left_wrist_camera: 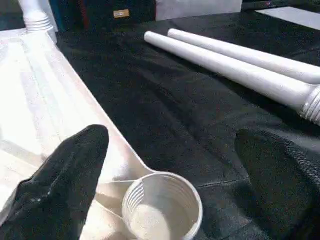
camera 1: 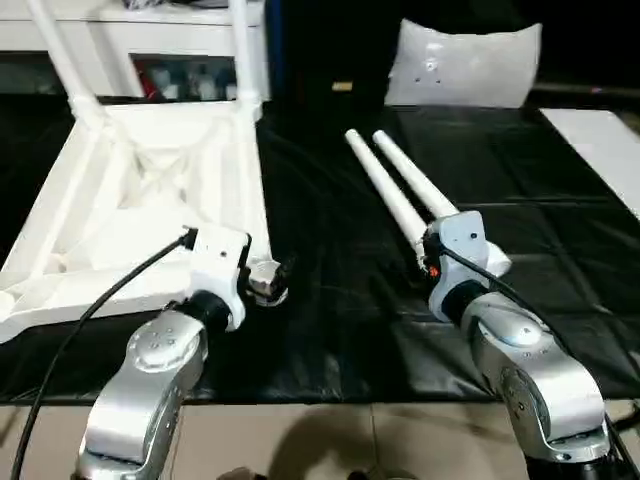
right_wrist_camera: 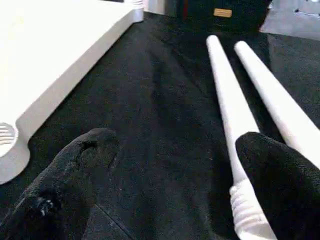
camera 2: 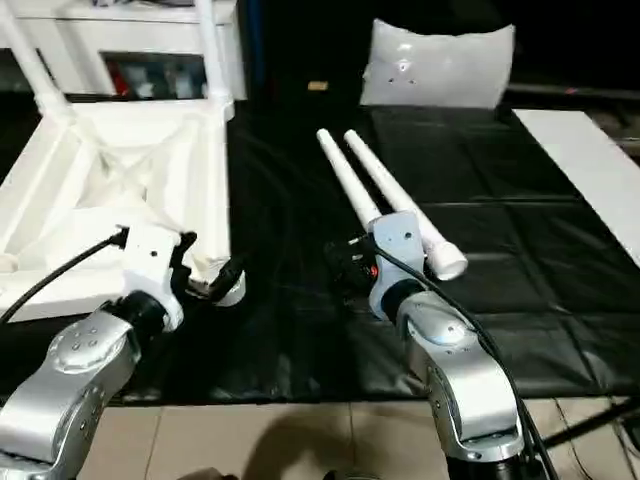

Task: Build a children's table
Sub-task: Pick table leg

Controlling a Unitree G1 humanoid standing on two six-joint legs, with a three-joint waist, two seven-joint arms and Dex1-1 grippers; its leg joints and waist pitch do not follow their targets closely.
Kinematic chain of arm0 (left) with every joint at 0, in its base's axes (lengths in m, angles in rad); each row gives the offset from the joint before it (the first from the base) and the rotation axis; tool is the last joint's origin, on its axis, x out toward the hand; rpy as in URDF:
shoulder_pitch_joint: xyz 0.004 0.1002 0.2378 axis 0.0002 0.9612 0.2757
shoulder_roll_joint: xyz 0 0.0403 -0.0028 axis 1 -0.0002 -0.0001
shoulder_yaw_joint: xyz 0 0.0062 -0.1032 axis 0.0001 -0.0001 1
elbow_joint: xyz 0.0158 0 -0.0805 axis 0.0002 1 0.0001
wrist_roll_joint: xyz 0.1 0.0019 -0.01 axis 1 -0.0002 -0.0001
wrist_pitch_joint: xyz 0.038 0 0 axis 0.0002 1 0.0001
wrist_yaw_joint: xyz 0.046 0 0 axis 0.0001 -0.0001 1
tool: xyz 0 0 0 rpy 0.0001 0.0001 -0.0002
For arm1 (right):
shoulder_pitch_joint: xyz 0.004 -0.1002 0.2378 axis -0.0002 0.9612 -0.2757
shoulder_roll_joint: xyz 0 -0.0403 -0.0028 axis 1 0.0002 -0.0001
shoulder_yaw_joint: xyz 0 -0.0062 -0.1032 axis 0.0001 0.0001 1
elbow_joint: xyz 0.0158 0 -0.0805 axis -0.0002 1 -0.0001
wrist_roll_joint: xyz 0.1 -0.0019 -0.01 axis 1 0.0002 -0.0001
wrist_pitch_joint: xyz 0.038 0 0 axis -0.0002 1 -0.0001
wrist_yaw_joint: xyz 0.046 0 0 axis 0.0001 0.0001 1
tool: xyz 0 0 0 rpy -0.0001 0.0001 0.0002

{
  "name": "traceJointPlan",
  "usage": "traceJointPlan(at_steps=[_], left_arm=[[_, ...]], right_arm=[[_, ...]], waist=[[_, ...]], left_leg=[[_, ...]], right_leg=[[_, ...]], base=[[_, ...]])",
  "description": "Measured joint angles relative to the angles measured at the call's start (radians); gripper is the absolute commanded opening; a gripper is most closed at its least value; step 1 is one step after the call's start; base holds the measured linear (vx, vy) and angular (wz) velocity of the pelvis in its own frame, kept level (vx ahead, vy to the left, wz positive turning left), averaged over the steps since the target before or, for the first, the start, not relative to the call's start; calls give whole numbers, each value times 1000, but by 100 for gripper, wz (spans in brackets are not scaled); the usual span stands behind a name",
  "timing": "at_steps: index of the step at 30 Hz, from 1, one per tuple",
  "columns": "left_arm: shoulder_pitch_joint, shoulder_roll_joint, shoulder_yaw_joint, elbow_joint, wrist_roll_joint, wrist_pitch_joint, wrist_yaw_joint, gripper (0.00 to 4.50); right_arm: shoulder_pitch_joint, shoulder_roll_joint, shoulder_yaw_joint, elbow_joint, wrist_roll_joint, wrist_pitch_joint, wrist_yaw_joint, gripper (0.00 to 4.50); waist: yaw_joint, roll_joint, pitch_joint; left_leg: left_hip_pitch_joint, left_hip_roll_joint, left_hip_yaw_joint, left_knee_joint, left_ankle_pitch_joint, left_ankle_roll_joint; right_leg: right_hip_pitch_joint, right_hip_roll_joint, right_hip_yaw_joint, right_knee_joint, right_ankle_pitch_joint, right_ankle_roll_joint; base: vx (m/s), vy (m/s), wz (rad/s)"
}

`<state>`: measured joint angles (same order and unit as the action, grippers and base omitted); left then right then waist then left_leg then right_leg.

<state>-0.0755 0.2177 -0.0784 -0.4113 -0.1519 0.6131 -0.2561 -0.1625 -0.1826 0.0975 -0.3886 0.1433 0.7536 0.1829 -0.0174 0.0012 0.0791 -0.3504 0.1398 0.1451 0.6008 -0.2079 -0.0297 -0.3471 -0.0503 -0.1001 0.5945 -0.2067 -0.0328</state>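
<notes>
Biggest risk here is probably a bad grab on the loose legs (camera 1: 395,185). Two of them are laid side by side, almost touching, on the black sheet (camera 1: 330,330), so if the right gripper (right_wrist_camera: 170,165) is brought down a bit off, both could be pinched at once, or one could be nudged and sent rolling, being round and tapered. The threaded end of one leg is seen just beside a right fingertip (right_wrist_camera: 280,180), so a grip on the threads rather than the smooth shaft is also possible, and a slip could be caused that way.

Second worry: cross-threading. The open corner socket (left_wrist_camera: 162,207) is ridged inside, and if a leg is started at a tilt it could be jammed.

Both grippers are spread wide with nothing held. The left gripper (left_wrist_camera: 170,175) is hung right over that empty socket.

As for the table itself (camera 1: 140,195): white plastic, flipped underside-up on the robot's left part of the sheet, X ribs showing. Two legs are already stood up at the far corners (camera 1: 243,50), though how fully they're screwed in can't really be judged from these angles.
</notes>
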Motion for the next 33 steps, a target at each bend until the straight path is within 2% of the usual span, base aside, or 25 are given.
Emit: traceJointPlan(at_steps=[2, 7, 10, 14, 15, 16, 17, 18, 21, 25, 26, 29, 30, 31, 32, 33], left_arm=[[3, 6, -8, -4, 3, 0, 0, 449], [15, 8, -15, -5, 9, 1, -1, 449], [15, 7, -15, -5, 9, 0, -1, 449], [14, 2, -15, -3, 7, 0, -1, 449], [14, 1, -14, -1, 6, 0, -1, 449], [16, 2, -12, 0, 6, 0, -1, 449], [13, 3, -10, 0, 6, 0, -1, 449], [13, 1, -10, 0, 6, 0, -1, 449], [12, 1, -15, 0, 5, 0, -1, 449], [15, 3, -12, 0, 6, 0, 0, 449], [22, 7, -7, -2, 6, 0, 0, 449], [25, 9, -2, -3, 6, 0, 0, 449], [24, 8, -5, -3, 6, 1, 0, 449], [20, 6, -10, -3, 5, 1, -1, 449], [20, 6, -13, -6, 5, 1, -1, 449], [20, 8, -12, -6, 5, 1, -1, 449]], right_arm=[[7, -14, 0, 0, -1, -1, 0, 450], [7, -20, 4, 5, -11, -5, 2, 450], [11, -21, 12, 4, -11, -6, 11, 450], [14, -25, 12, 4, -9, 10, 11, 450], [14, -28, 13, 6, -9, 10, 11, 450], [13, -27, 14, 6, -9, 9, 12, 450], [13, -28, 13, 6, -10, 4, 12, 450], [13, -30, 12, 6, -10, 0, 13, 450], [13, -44, 7, 7, -13, -3, 20, 450], [11, -37, 15, 8, -18, -4, 24, 450], [9, -38, 30, 8, -19, -5, 32, 450], [7, -39, 47, 9, -19, -5, 44, 450], [7, -43, 49, 9, -19, -5, 44, 450], [7, -52, 47, 10, -21, -5, 43, 450], [7, -54, 39, 11, -23, -5, 41, 450], [7, -52, 32, 11, -26, -6, 40, 450]], waist=[[2, -1, 0], [1, -1, 0], [-2, 0, 0], [-4, -1, 0], [-3, -1, 2], [-3, -2, 2], [-10, -1, 1], [-14, -3, 0], [-24, -5, -1], [-16, -4, -3], [-17, -6, -5], [-7, -11, -9], [-4, -5, -14], [-4, -2, -16], [-3, 6, -21], [-1, 9, -23]], left_leg=[[3, 0, 1, 0, -2, -1], [2, 0, 2, 0, -2, 0], [6, 0, 3, 0, -3, 0], [24, 0, 4, 1, -10, 1], [38, 7, 16, 1, -14, -2], [45, 10, 23, 1, -19, -3], [49, 11, 22, 2, -23, -4], [51, 11, 23, 2, -24, -4], [45, 11, 24, 1, -29, -3], [41, 12, 23, 1, -38, 2], [44, 12, 24, 1, -42, 4], [45, 12, 24, 1, -49, 8], [24, 7, 6, 11, -55, 23], [12, 5, -8, 24, -62, 36], [-7, -1, -30, 43, -73, 67], [-15, -4, -42, 49, -75, 70]], right_leg=[[4, 0, 0, 0, -6, 6], [3, 0, 2, 0, -6, 5], [5, 1, 2, 0, -6, 5], [21, 1, 2, -3, -11, 7], [17, 6, 12, -5, -11, 7], [22, 8, 18, -5, -12, 6], [35, 8, 15, -6, -14, 7], [36, 8, 15, -6, -15, 7], [38, 9, 16, -8, -21, 9], [37, 9, 14, -13, -27, 8], [37, 9, 13, -14, -28, 0], [38, 9, 12, -14, -38, -7], [45, 5, -6, -20, -41, -1], [50, 0, -24, -23, -45, 6], [55, -6, -49, -25, -52, 16], [60, -9, -62, -27, -56, 21]], base=[[0, 0, 0], [0, 0, 0], [0, 0, 0], [0, 0, 0], [0, 0, 0], [8, 12, -23], [0, 0, 0], [0, 0, 0], [17, 0, 0], [47, 6, 3], [87, 15, 1], [60, 9, 0], [0, 0, 0], [29, 22, 35], [84, 29, 61], [84, 29, 61]])
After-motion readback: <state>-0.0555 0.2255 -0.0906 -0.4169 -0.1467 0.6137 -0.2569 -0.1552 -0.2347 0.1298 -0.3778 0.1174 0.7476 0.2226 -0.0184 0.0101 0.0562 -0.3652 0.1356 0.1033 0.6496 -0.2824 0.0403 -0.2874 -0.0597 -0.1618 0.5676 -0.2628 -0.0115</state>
